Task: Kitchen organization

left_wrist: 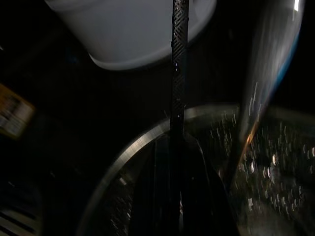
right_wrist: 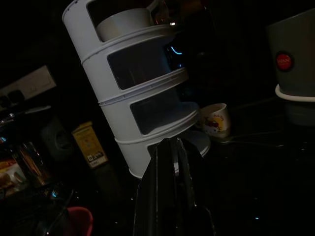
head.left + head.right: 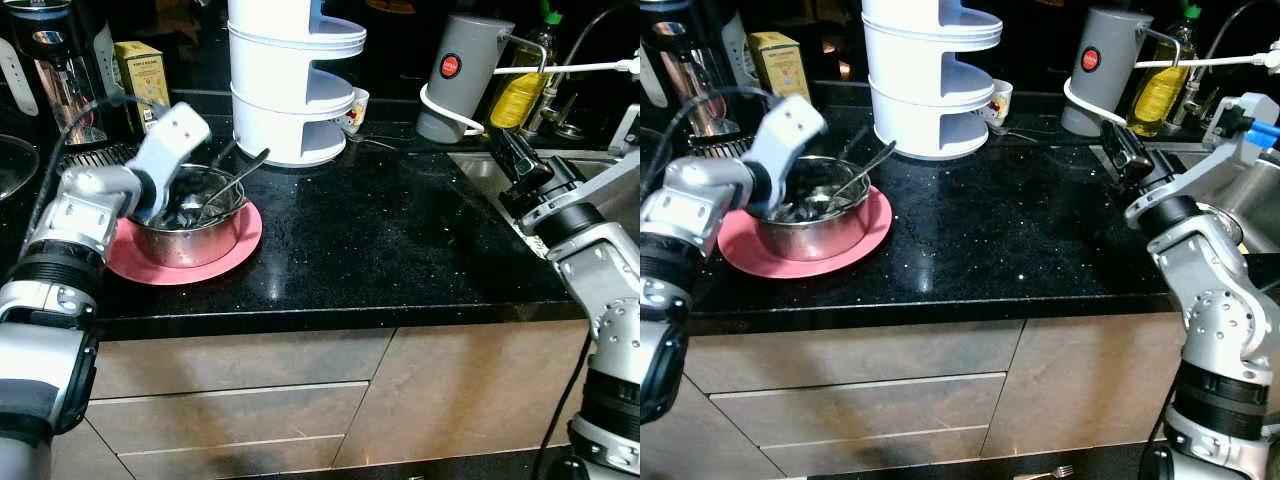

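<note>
A steel bowl (image 3: 190, 245) stands on a pink plate (image 3: 135, 268) at the left of the black counter (image 3: 400, 240), with several utensils in it. A metal spoon handle (image 3: 243, 168) leans out over its rim. My left gripper (image 3: 185, 205) is held nearly level over the bowl, at rim height. In the left wrist view its fingers (image 1: 167, 191) are shut on a thin black textured handle (image 1: 178, 59) that rises out of the bowl. My right gripper (image 3: 1115, 145) hovers shut over the counter's right end beside the sink, with nothing in it. It points toward the white tiered rack (image 2: 133, 88).
The tiered rack (image 3: 290, 90) stands at the back centre with a small cup (image 3: 356, 108) beside it. A grey jug (image 3: 465, 70) and an oil bottle (image 3: 520, 90) stand back right by the sink (image 3: 480, 170). A coffee machine (image 3: 50, 70) and a yellow box (image 3: 140, 65) stand back left.
</note>
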You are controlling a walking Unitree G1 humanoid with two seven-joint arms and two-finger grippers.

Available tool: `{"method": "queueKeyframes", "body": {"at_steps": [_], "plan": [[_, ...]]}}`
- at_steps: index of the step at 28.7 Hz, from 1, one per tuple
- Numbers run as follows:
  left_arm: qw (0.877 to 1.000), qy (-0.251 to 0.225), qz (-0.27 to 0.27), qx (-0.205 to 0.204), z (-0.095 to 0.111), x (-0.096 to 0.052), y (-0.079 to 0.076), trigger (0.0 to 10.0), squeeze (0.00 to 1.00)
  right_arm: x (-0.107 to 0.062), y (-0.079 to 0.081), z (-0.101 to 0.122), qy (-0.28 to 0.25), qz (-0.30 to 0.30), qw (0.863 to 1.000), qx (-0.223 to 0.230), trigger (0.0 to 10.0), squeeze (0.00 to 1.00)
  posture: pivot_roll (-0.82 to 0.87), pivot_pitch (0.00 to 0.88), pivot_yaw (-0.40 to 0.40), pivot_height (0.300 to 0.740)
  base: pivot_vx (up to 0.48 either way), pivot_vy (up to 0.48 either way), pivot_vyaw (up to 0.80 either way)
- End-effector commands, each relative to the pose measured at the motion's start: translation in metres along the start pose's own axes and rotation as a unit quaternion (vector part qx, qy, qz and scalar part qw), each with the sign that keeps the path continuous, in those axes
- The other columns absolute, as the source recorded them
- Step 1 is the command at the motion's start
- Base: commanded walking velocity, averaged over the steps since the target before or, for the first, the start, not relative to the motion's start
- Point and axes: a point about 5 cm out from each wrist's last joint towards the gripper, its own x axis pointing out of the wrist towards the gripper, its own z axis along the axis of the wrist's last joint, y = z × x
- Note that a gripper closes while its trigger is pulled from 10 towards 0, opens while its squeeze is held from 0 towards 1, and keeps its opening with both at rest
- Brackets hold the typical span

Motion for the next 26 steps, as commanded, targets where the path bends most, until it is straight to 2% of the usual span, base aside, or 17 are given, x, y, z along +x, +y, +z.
{"method": "queueKeyframes", "body": {"at_steps": [1, 4, 6, 7, 8, 9, 17, 18, 19, 20, 21, 22, 23, 24, 26], "plan": [[1.0, -0.013, 0.014, -0.003, 0.004, -0.004, 0.003, 0.0, 0.0, 0.002, 0.001, 0.002, -0.013, 0.0, 1.0, 0.005, 10.0, 0.0, -0.08, 0.0, -0.09, 0.74, 0.0, 0.0, 0.0], [0.998, -0.048, 0.038, -0.004, 0.014, -0.012, 0.004, 0.0, 0.0, 0.003, 0.006, -0.007, -0.012, 0.007, 1.0, 0.023, 10.0, 0.0, -0.07, 0.0, -0.085, 0.74, 0.0, 0.0, 0.0], [0.998, -0.048, 0.038, -0.004, 0.014, -0.012, 0.004, 0.0, 0.0, 0.003, 0.006, -0.007, -0.012, 0.007, 1.0, 0.023, 10.0, 0.0, -0.07, 0.0, -0.085, 0.74, 0.0, 0.0, 0.0], [0.996, -0.067, 0.053, -0.014, 0.018, -0.017, 0.002, 0.0, 0.0, 0.004, 0.011, -0.017, -0.004, 0.014, 0.999, 0.037, 10.0, 0.0, -0.06, 0.0, -0.086, 0.74, 0.0, 0.0, 0.0], [0.996, -0.067, 0.053, -0.014, 0.018, -0.017, 0.002, 0.0, 0.0, 0.004, 0.011, -0.017, -0.004, 0.014, 0.999, 0.037, 10.0, 0.0, -0.06, 0.0, -0.086, 0.74, 0.0, 0.0, 0.0], [0.994, -0.083, 0.071, -0.028, 0.018, -0.023, -0.004, 0.0, 0.0, 0.003, 0.018, -0.032, 0.008, 0.024, 0.998, 0.056, 10.0, 0.0, -0.05, 0.0, -0.091, 0.74, 0.0, 0.0, 0.0], [0.983, -0.125, 0.123, -0.057, 0.019, -0.034, -0.011, 0.0, 0.0, 0.005, 0.025, -0.049, 0.018, 0.031, 0.996, 0.08, 10.0, 0.0, -0.02, 0.0, -0.097, 0.74, 0.0, 0.0, 0.0], [0.966, -0.191, 0.154, -0.075, 0.03, -0.044, -0.017, 0.0, 0.0, 0.007, 0.03, -0.055, 0.016, 0.035, 0.995, 0.091, 10.0, 0.0, -0.01, 0.0, -0.097, 0.74, 0.0, 0.0, 0.0], [0.966, -0.191, 0.154, -0.075, 0.03, -0.044, -0.017, 0.0, 0.0, 0.007, 0.03, -0.055, 0.016, 0.035, 0.995, 0.091, 10.0, 0.0, -0.01, 0.0, -0.097, 0.74, 0.0, 0.0, 0.0], [0.958, -0.224, 0.164, -0.078, 0.036, -0.049, -0.021, 0.0, 0.0, 0.008, 0.032, -0.057, 0.013, 0.037, 0.995, 0.096, 10.0, 0.0, 0.0, 0.0, -0.097, 0.74, 0.0, 0.0, 0.0], [0.958, -0.224, 0.164, -0.078, 0.036, -0.049, -0.021, 0.0, 0.0, 0.008, 0.032, -0.057, 0.013, 0.037, 0.995, 0.096, 10.0, 0.0, 0.0, 0.0, -0.097, 0.74, 0.0, 0.0, 0.0], [0.945, -0.264, 0.172, -0.085, 0.045, -0.057, -0.027, 0.0, 0.0, 0.01, 0.034, -0.06, 0.007, 0.039, 0.994, 0.105, 10.0, 0.0, 0.01, 0.0, -0.095, 0.74, 0.0, 0.0, 0.0], [0.945, -0.264, 0.172, -0.085, 0.045, -0.057, -0.027, 0.0, 0.0, 0.01, 0.034, -0.06, 0.007, 0.039, 0.994, 0.105, 10.0, 0.0, 0.01, 0.0, -0.095, 0.74, 0.0, 0.0, 0.0], [0.929, -0.309, 0.174, -0.106, 0.056, -0.063, -0.037, 0.0, 0.0, 0.012, 0.035, -0.061, 0.0, 0.037, 0.993, 0.11, 10.0, 0.0, 0.03, 0.0, -0.086, 0.74, 0.0, 0.0, 0.0], [0.916, -0.341, 0.171, -0.125, 0.064, -0.067, -0.049, 0.0, 0.0, 0.013, 0.034, -0.061, -0.004, 0.034, 0.993, 0.113, 10.0, 0.0, 0.03, 0.0, -0.085, 0.74, 0.0, 0.0, 0.0]]}}
